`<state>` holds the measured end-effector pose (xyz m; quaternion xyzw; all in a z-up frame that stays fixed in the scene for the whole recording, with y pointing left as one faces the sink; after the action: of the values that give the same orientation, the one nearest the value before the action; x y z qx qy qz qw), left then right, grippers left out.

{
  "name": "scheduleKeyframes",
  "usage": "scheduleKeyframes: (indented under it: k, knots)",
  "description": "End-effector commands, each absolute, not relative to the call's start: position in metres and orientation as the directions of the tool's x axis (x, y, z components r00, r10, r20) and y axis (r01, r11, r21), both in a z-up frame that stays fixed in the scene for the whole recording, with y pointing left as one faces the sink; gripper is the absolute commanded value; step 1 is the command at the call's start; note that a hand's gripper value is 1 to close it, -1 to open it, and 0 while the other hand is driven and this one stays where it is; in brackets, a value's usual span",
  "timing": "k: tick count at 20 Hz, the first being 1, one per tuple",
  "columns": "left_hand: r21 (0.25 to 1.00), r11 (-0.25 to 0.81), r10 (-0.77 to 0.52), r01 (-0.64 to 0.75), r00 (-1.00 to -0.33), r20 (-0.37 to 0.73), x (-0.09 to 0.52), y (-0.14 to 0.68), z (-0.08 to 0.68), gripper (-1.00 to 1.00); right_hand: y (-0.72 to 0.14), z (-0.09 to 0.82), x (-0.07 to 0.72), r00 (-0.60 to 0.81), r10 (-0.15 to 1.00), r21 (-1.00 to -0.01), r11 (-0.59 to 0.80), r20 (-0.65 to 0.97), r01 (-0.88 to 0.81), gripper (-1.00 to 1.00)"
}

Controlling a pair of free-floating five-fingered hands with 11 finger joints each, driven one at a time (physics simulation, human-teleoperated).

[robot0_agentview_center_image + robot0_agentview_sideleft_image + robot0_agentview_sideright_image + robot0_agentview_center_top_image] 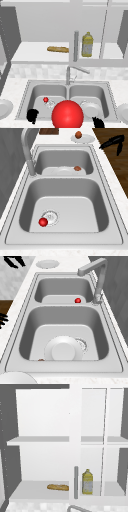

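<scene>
No readable text, labels, brands, numbers or signs anywhere. The yellow bottle [87,44] on the cabinet shelf carries a pale label band, but no lettering on it can be made out.

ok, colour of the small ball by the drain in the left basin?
Red. The small ball shows best in the left side view, beside the drain.

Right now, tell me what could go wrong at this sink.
The ball lies by the drain; a nudge may roll it off. The plate lies flat in the sink, so it is likely hard to grip. The faucet juts over the sink, so the right hand might strike it reaching in.
</scene>
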<state>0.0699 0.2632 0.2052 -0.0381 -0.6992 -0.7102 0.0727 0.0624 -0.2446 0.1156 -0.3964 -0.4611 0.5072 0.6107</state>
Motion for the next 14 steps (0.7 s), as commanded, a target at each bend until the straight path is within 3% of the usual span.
scheduleKeyframes:
  k: [1,3,4,14]
  knots:
    - [0.988,-0.012,-0.050,0.156,-0.987,0.156,0.070,0.263,0.205,0.00,-0.243,0.116,0.062,0.057,0.985,-0.952,0.170,0.161,-0.255,-1.00]
    - [0.988,-0.012,-0.050,0.156,-0.987,0.156,0.070,0.263,0.205,0.00,-0.246,0.115,0.062,0.046,0.986,-0.952,0.168,0.161,-0.257,-1.00]
    - [0.987,-0.008,-0.072,0.162,-0.984,0.161,0.075,0.260,0.205,-1.00,-0.244,0.115,0.062,0.060,0.985,-0.952,0.172,0.162,-0.255,0.00]
    - [0.974,-0.012,-0.055,0.225,-0.973,0.224,0.162,0.260,0.206,-1.00,-0.244,0.116,0.062,0.061,0.985,-0.956,0.171,0.161,-0.236,0.00]
